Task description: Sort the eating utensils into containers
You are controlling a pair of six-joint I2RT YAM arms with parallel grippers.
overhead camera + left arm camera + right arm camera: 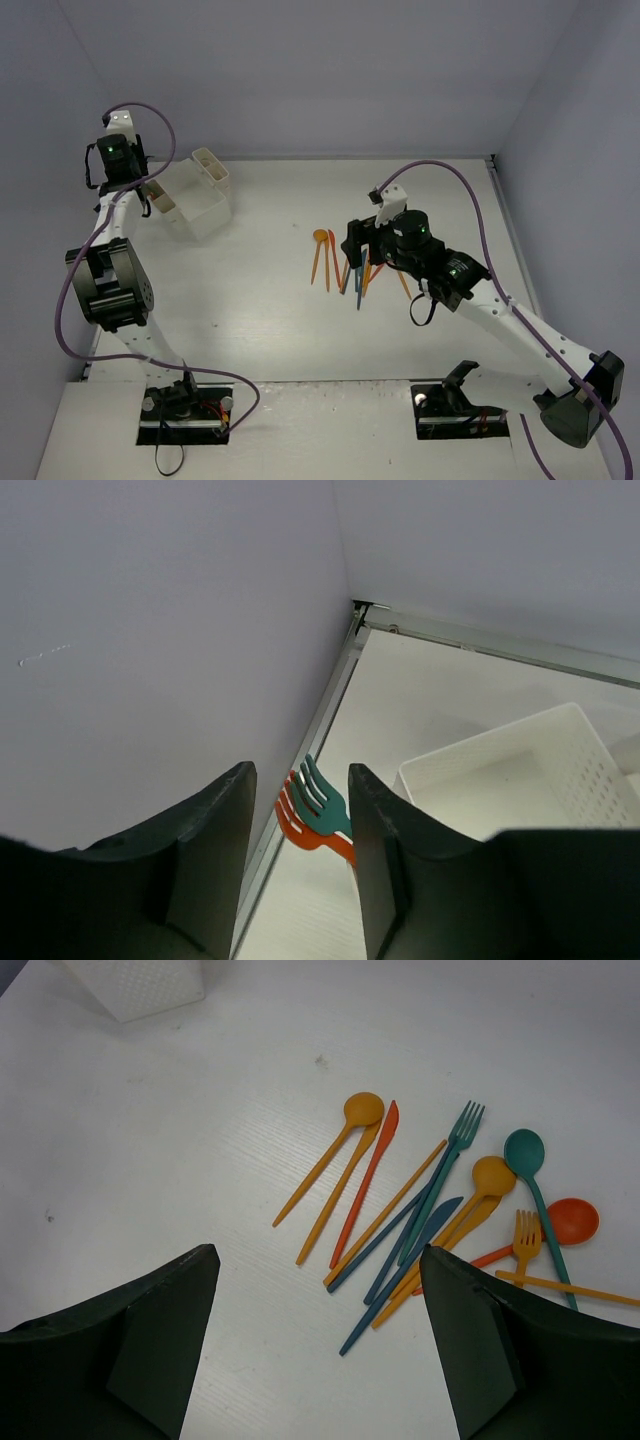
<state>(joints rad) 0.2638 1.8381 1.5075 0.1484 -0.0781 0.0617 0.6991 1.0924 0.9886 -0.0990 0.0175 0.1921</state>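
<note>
Fingers [215, 860] of left gripper [300, 775]: parted to a moderate gap, dark inner faces turned toward each other. Two forks lie stacked in the gap, teal fork [322, 798] over orange fork [298, 828], with tines toward the upper left. Both are clear of the left-hand finger. Their handles run behind the right-hand one, and contact there cannot be told.

Fingers [150, 1345] of right gripper [318, 1260]: spread wide, nothing between them, hovering over the loose utensils.

Utensils [345, 262], loose lot: fanned on the table right of centre in the top view, directly under the right gripper. The right wrist view shows:
- orange spoon [362, 1110]
- red knife [363, 1185]
- blue knife [425, 1230]
- second teal fork [462, 1125]
- teal spoon [524, 1150]
- red spoon [572, 1220]
- small orange fork [525, 1232]

Several cross at the handles.

Containers [200, 195]: white open-top block at the upper left of the top view, with the left gripper above its left side. In the left wrist view, one bin [520, 770] with perforated walls sits to the right of the two forks. Whether the forks are inside a compartment cannot be told.

Table [250, 310]: white, with a broad bare stretch between the containers and the loose lot.

Walls [150, 630]: grey, closing the back and both sides. A metal seam [330, 700] runs into the corner just behind the forks. The containers stand near the left wall, and the loose lot lies well apart from the right wall.

Purple cable [470, 200]: arches above the right arm. Another loops over the left arm.
</note>
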